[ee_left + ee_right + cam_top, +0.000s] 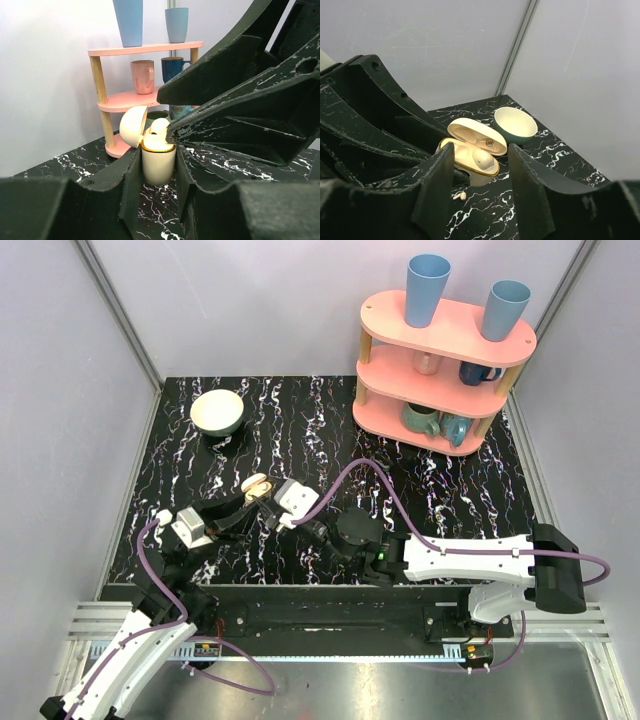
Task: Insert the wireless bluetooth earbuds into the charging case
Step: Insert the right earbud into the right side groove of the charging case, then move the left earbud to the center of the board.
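The charging case [158, 165] is held upright above the table with its lid [132, 126] swung open, and my left gripper [156, 175] is shut on its body. One cream earbud [483, 158] sits in a socket of the open case [470, 155]. A tiny white piece [460, 196] lies on the table just in front of the case; I cannot tell whether it is the other earbud. My right gripper [480, 187] is open right in front of the case, with nothing between its fingers. From above, the case [258, 484] lies between the left gripper [252, 504] and the right gripper [274, 510].
A cream bowl [516, 122] stands behind the case, at the back left [218, 412] from above. A pink three-tier shelf [445, 360] with blue cups and mugs stands at the back right. The right arm's cable [350, 475] arcs over the table's middle.
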